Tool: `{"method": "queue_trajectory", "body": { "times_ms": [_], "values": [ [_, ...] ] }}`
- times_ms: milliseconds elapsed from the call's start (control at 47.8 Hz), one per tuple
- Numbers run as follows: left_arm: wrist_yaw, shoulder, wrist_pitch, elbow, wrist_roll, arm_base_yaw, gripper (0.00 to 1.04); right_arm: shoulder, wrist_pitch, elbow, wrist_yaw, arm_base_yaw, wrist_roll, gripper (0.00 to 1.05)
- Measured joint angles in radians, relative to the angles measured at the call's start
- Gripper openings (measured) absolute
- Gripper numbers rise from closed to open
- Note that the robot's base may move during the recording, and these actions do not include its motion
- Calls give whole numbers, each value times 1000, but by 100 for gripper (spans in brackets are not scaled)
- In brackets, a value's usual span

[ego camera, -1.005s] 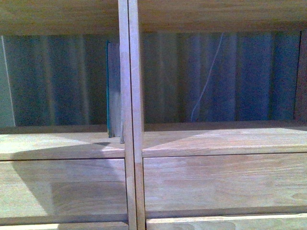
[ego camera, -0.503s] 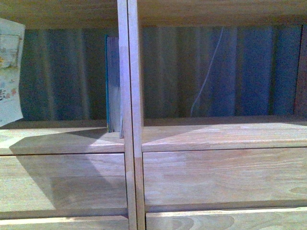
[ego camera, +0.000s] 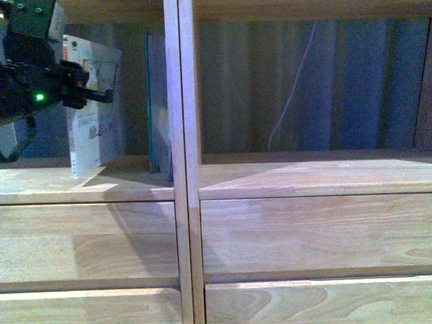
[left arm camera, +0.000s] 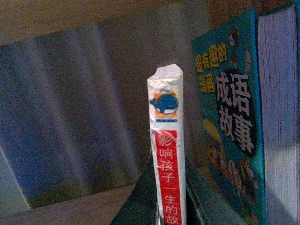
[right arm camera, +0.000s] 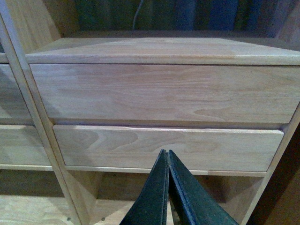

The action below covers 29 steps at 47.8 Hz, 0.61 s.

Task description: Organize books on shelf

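Facing a light-brown shelf [ego camera: 179, 202] with an open back, split by a central upright. Below the open compartments, plain drawer fronts [ego camera: 310, 236] in rows, seen closer in the right wrist view. Behind, through the open back, a bluish pleated backdrop [ego camera: 364, 88] with a thin pale cable [ego camera: 290, 101] hanging in front of it.

In the left compartment, hard against the upright, a teal-covered book [ego camera: 158, 108], upright, pale page edges turned outward. Beside it but apart, with a gap between, the white book [ego camera: 91, 138], a little tilted, lower edge down at the shelf board; cannot tell whether resting on it. Red-marked white spine turned toward the left wrist camera.

Gripping that white book partway up, the left claw [ego camera: 91, 93], dark fingers clamped on either cover. Low before the drawer fronts, the right claw [right arm camera: 166, 157], fingers pressed together on nothing.
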Motion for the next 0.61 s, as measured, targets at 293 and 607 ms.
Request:
{"method": "queue_trajectory", "body": {
  "times_ms": [293,607],
  "values": [
    [-44,145,-58,206,-37,-61,7,-102,-46,-41,0,0,-1,3],
    [-97,194,-100,255,-89,-80,21,-231,-172,-42,0,0,-1,3]
  ]
}}
